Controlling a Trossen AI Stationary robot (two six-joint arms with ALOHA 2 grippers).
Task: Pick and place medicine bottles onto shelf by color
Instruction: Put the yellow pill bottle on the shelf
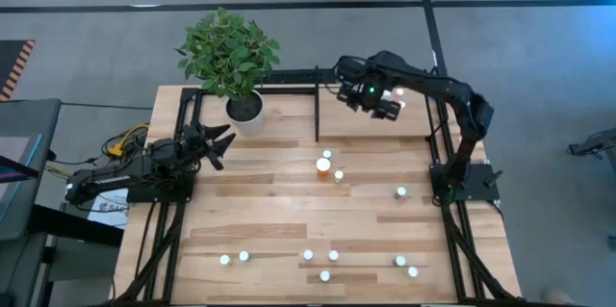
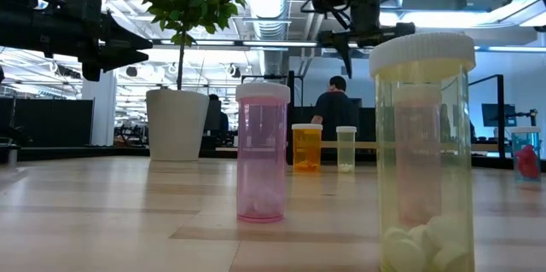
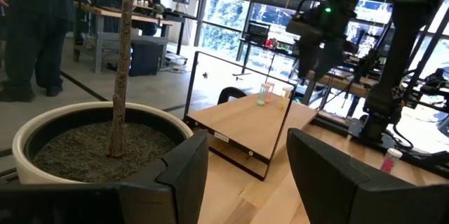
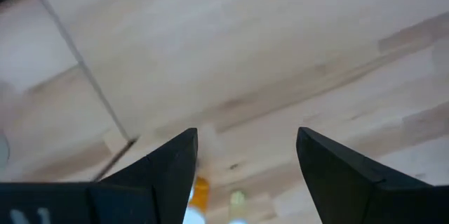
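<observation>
Right arm hanging over the shelf with nothing in it

The right gripper [image 1: 388, 107] hovers above the light-wood, black-framed shelf [image 1: 371, 105], fingers apart and empty. The white-capped medicine bottles [image 1: 325, 165] sit on the table just in front of the shelf (more lie farther forward). The left gripper [image 1: 219, 143], parted and empty, waits beside the white plant pot [image 1: 245, 110].

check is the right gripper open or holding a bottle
Open and empty: the right gripper shows bare wood between its spread fingers, raised above the shelf.
</observation>
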